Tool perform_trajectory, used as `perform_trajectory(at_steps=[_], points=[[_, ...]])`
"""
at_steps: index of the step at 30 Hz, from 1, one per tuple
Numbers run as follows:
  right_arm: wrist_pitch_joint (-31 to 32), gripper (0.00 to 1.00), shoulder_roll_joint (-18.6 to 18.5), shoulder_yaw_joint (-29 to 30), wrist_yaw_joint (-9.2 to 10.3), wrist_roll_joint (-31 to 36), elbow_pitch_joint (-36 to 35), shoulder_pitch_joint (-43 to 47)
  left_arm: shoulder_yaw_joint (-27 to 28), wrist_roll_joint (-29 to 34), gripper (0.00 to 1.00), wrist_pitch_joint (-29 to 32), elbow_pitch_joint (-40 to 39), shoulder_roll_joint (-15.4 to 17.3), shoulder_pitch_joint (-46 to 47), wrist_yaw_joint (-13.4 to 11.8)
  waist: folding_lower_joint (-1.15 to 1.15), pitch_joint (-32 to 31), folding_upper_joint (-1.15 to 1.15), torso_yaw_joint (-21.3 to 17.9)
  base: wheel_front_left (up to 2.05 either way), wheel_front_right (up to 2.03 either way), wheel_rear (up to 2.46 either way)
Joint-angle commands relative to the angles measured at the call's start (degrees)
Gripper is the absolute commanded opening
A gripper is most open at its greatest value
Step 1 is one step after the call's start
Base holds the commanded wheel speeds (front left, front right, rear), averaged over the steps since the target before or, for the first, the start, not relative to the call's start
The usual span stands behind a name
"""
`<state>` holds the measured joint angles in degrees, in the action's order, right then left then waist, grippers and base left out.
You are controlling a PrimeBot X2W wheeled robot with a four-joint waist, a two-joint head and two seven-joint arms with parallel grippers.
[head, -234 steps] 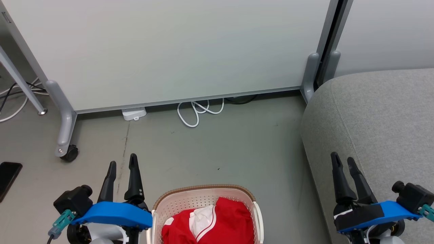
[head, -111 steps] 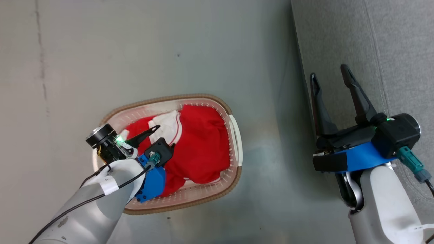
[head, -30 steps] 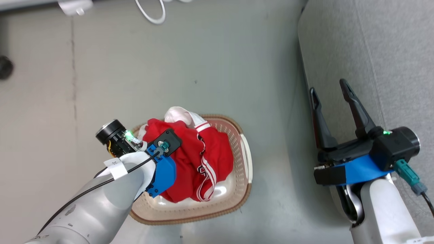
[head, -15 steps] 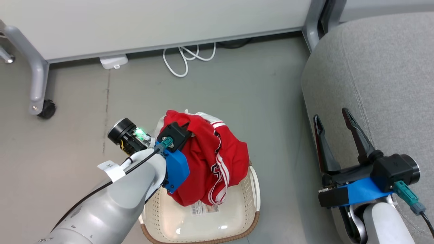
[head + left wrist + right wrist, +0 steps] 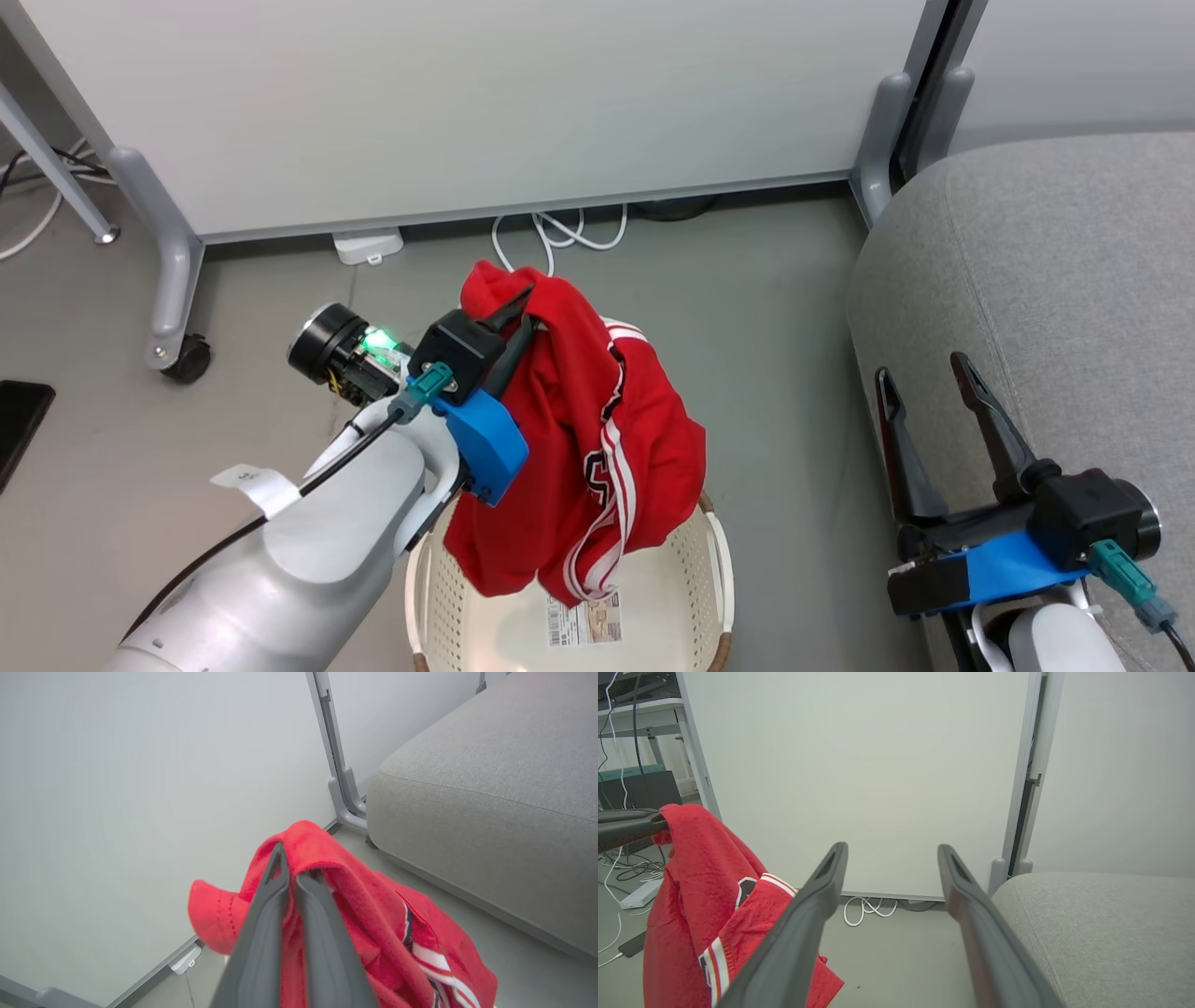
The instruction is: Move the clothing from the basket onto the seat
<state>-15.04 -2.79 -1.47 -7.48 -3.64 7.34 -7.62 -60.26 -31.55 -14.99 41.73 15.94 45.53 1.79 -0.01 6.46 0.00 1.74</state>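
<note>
Our left fingers [image 5: 272, 896] are clamped on the clothing [image 5: 579, 439], which hangs over the basket [image 5: 721, 560], left of the seat [image 5: 1055, 280]. Our right fingers [image 5: 817, 891] stand apart, holding nothing. We judge the carry is under way; next we swing right over the seat and let go.

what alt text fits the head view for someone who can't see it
The left gripper holds a bright red fabric garment with white-striped trim, lifted above a cream-white perforated plastic basket. The right gripper is open by a large light grey upholstered seat.
</note>
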Motion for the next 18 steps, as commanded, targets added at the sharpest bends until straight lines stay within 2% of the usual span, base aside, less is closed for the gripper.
perform_trajectory(at_steps=[1, 11, 18], points=[[-0.2, 1.0, -0.2, -0.1, -0.03, -0.4, 0.0, 1.0, 1.0, -0.2, 0.0, -0.3, -1.4, 0.4, -0.5, -0.6, 0.01, -0.8, 0.0, 0.1, 0.0, 0.0, 0.0], [-0.2, 1.0, -0.2, -0.4, -0.03, -0.9, 0.3, 2.8, 6.9, -1.0, 0.0, -0.3, -12.4, 3.0, -1.2, -4.3, 0.01, -3.7, 0.0, -0.1, 0.0, 0.0, 0.0], [-0.2, 1.0, -0.2, -0.7, -0.03, -1.5, 0.6, 4.0, 8.2, -1.6, 0.0, 0.1, -15.6, 3.6, 0.5, -5.1, 0.01, -5.7, 0.0, -0.5, 0.0, 0.0, 0.0]])
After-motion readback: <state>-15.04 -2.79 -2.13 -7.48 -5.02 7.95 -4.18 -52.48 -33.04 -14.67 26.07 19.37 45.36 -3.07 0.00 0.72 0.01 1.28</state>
